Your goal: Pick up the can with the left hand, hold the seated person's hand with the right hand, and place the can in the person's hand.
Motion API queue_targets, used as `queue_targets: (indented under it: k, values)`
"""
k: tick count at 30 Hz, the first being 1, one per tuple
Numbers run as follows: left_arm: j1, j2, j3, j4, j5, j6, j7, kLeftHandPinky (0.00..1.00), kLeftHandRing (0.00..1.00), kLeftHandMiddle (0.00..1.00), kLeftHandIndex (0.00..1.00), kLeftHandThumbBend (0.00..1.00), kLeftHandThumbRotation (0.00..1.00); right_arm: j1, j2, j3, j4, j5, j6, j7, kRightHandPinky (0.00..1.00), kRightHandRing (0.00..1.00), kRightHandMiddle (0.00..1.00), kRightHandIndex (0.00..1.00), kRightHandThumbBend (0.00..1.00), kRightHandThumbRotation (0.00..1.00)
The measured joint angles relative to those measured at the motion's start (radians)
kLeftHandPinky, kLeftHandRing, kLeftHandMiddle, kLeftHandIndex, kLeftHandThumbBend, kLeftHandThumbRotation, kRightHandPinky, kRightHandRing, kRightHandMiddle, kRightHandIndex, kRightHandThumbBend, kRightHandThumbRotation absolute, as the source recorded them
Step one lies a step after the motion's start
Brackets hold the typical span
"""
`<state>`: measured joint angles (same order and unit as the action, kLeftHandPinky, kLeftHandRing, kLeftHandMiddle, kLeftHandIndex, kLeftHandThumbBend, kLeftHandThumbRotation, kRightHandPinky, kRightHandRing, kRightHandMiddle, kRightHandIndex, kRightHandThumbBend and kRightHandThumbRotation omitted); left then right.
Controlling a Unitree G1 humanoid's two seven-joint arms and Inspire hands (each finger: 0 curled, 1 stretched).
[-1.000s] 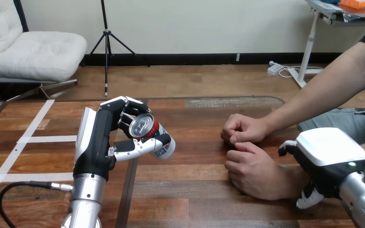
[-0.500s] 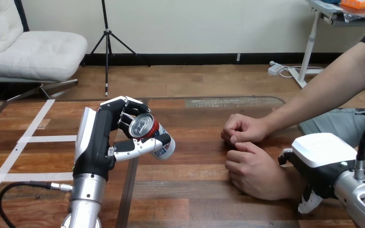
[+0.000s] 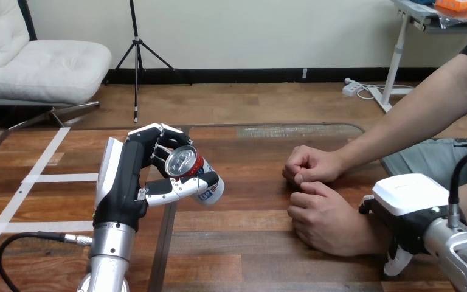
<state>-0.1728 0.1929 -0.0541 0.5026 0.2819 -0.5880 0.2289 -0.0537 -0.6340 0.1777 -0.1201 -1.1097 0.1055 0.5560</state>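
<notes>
The left hand [image 3: 131, 185] is clamped round the can [image 3: 191, 173], carrying it tilted with its top toward the robot. The can appears clear of the tabletop [image 3: 249, 255] and is well apart from the person, presumably ready for the handover. The right hand [image 3: 410, 207] sits against the wrist of the person's nearer hand [image 3: 325, 222], which lies knuckles-up on the tabletop, evidently to steady it; whether it actually grips that wrist cannot be determined.
</notes>
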Motion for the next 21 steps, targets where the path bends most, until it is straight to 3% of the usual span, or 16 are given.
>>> queue_targets:
  k: [21]
  values:
    - [0.000, 0.000, 0.008, 0.000, 0.000, -0.001, -0.009, 0.29, 0.36, 0.44, 0.45, 0.67, 0.00, -0.073, 0.000, 0.049, 0.091, -0.013, 0.020, 0.003, 0.80, 0.82, 0.82, 0.80, 0.75, 0.01]
